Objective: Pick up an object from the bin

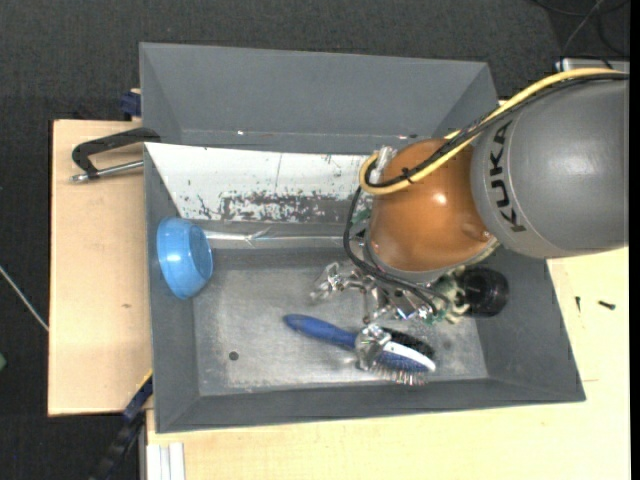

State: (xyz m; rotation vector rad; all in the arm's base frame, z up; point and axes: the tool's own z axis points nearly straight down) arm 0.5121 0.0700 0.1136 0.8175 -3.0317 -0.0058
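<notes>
My gripper hangs low in the right half of the bin, mostly hidden under the arm's orange cover, with metal parts showing below it. Just in front of it lies a brush with a blue handle pointing left and a head of white and blue bristles at the right. The gripper's metal parts reach down to where the brush's handle meets its head. A black round thing sits right of the gripper, against the right wall.
A light blue cup lies on its side against the left wall. The bin floor between the cup and the brush is bare metal. The arm's grey body overhangs the bin's right rim.
</notes>
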